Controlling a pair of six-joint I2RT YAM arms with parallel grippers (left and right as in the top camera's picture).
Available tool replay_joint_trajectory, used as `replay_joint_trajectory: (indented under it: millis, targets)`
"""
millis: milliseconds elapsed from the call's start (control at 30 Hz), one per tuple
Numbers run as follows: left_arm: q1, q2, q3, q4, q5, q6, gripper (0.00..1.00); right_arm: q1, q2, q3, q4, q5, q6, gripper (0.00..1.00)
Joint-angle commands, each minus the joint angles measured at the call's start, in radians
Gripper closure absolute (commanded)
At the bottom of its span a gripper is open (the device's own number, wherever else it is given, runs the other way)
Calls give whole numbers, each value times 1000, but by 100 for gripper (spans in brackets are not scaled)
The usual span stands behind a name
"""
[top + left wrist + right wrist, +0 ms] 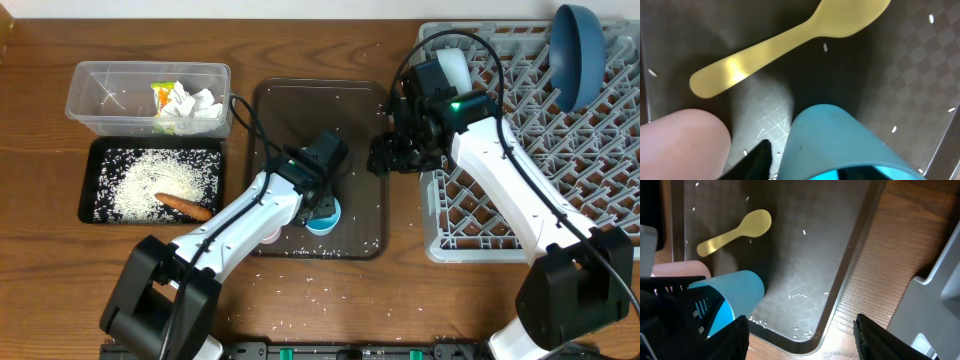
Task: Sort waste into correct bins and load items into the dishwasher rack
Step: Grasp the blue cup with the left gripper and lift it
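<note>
On the dark brown serving tray: small blue cup sits beside the small pink cup, with the yellow spoon flat just past both. Left gripper is right over the blue cup. One finger is just beside its outer wall, the other is hidden, so can't tell if it's clamped. Right gripper hangs over the tray's right edge, fingers wide apart, nothing between. Loose rice grains on the tray. Rack on the right holds the dark blue dish upright. Clear tub has tissues and the wrapper. Black tray has the sausage.
</note>
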Motion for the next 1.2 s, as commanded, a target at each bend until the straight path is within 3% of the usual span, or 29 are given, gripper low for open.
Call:
replay_joint_trajectory:
  millis: [0,167,400,600,833,1067,1167]
  targets:
    - [0,0,-4,2,6,6,69,-10,-13,-2,-1,10,-13,34]
    - [5,-11,13,-11,19,5,94,-10,-13,-2,1,9,-14,35]
    - [94,-106,53,-32,165,10,94,-10,-13,-2,39,-87,-60,32]
    - [286,-201,53,37,494,60,94,-48,-13,-2,128,-369,-207,22]
    - [467,-227,53,260,961,45,94,-151,-13,-2,251,-842,-449,12]
    - [496,-227,53,519,1201,-102,94,-171,-13,-2,388,-1050,-515,9]
    - [491,-227,53,555,1246,-135,94,-171,-13,-2,478,-1146,-515,7]
